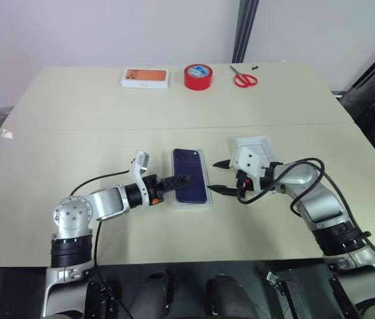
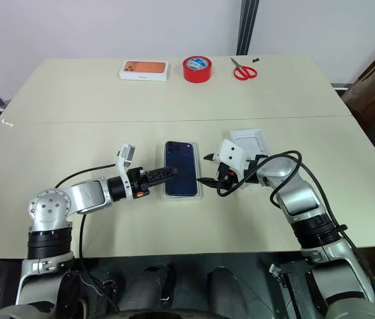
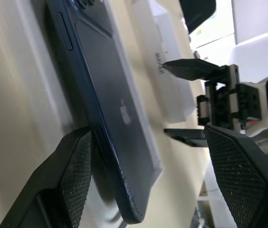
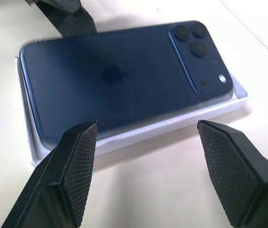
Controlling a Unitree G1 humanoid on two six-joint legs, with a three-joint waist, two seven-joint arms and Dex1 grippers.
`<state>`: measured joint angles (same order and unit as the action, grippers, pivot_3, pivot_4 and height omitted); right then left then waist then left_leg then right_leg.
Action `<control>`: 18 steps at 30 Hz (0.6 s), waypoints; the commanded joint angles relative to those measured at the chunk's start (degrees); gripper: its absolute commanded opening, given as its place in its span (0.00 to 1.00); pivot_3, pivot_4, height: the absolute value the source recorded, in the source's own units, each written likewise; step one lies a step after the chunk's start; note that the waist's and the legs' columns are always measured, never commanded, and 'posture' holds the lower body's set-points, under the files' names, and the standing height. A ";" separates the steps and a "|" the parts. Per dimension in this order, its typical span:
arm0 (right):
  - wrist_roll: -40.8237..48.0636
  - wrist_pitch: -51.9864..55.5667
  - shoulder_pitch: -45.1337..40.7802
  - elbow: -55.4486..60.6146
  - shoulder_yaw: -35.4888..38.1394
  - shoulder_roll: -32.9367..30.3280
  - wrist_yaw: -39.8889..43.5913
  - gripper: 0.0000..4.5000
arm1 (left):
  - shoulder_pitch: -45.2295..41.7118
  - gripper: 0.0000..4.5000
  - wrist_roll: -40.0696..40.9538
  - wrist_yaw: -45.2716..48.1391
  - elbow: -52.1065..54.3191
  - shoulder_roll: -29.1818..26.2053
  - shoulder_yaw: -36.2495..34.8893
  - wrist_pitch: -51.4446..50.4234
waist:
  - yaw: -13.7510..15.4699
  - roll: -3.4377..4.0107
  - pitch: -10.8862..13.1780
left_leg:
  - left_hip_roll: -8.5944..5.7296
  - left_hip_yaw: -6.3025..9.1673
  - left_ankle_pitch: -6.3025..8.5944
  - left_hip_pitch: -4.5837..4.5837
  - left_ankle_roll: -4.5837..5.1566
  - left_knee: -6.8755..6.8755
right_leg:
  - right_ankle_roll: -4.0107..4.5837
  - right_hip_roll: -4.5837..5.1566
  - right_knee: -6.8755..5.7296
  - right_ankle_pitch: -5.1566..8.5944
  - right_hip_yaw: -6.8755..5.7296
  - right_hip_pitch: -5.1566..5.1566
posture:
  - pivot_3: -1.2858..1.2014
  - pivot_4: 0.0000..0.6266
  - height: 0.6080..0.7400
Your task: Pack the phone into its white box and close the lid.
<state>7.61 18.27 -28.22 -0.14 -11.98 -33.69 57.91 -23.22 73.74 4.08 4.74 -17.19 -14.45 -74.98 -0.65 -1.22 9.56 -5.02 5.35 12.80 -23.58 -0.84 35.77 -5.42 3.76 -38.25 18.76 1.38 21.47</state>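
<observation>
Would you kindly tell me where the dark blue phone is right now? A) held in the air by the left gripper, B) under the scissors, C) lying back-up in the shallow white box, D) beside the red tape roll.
C: the phone lies back-up, camera lenses showing, in the white box.

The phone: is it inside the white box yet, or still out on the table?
In. The phone lies camera side up in the white box, whose rim shows around it. The lid sits apart beside the right gripper.
</observation>
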 commanded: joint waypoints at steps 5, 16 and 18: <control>0.03 -0.93 -1.34 0.68 0.33 0.68 -0.59 0.78 | -5.01 0.83 2.32 -1.97 2.39 -1.81 1.46 -3.35 | 0.40 0.00 0.00 | -0.01 0.02 0.02 0.00 0.04 0.05 | 0.00 0.01 0.00 0.00 -0.02 -0.03 | 0.52 0.24 0.95; -0.40 -1.38 -1.44 0.21 0.58 1.03 -0.75 0.78 | -4.18 0.83 2.29 -5.43 2.67 -3.73 1.80 -7.43 | -0.05 0.01 0.01 | 0.00 0.01 -0.02 0.00 -0.03 0.00 | 0.00 -0.01 -0.01 0.00 0.01 0.01 | 0.52 0.24 0.95; -0.39 -1.38 -1.34 0.26 0.63 1.02 -0.75 0.78 | -4.72 0.83 3.00 -6.39 2.08 -3.60 1.17 -7.19 | 0.03 0.01 0.01 | 0.00 0.00 -0.02 0.00 -0.03 0.02 | 0.00 -0.01 -0.01 0.00 0.01 0.00 | 0.52 0.24 0.95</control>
<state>7.02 18.07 -28.53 -0.38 -12.11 -32.71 57.45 -27.69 75.79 -1.56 5.80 -20.47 -12.12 -82.19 -0.62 -1.20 9.57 -5.03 5.36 12.78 -23.58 -0.88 35.79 -5.42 3.75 -38.26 18.76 1.39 21.46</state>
